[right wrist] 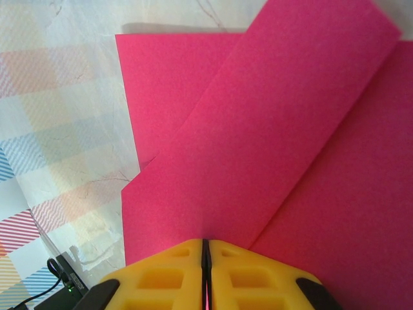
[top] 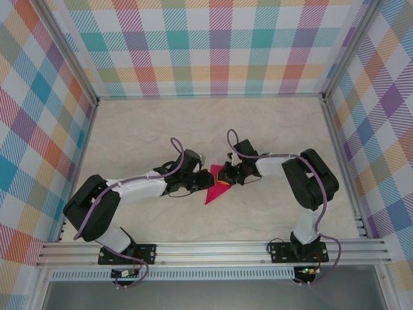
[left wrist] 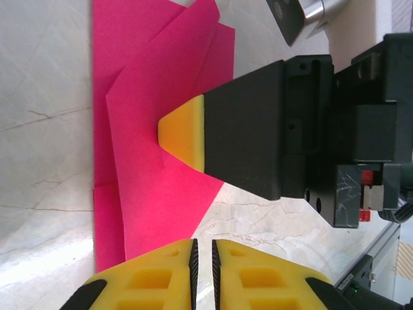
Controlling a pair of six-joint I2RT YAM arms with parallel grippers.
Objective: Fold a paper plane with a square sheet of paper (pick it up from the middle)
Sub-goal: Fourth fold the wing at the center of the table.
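The right gripper (right wrist: 205, 253) has its yellow fingers almost together with a narrow gap between them. Its tip is down on the paper plane (right wrist: 271, 142), touching the pink surface just at the foot of a long folded flap that runs diagonally away from it. Whether a layer of paper is pinched between the fingers I cannot tell. From the left wrist's side the same tip looks like a blunt yellow wedge planted on the middle of the paper, with the black body of the gripper behind it.

The left gripper (left wrist: 204, 250) faces it from the other side, its two yellow fingers parted by only a thin slit with nothing in it. It sits just beside the near edge of the paper, over bare worktop (left wrist: 45, 129), and I cannot make out any contact with the sheet.

The paper plane lies flat in the middle of the pale marbled worktop, between the two grippers. It is a magenta-pink sheet folded into overlapping creased layers, and from above it reads as a narrow triangle with its point towards the arm bases. Both arms bend inward from their mounts on the aluminium rail (top: 213, 250) at the near edge. Pastel plaid walls (top: 213, 45) close in the other three sides.
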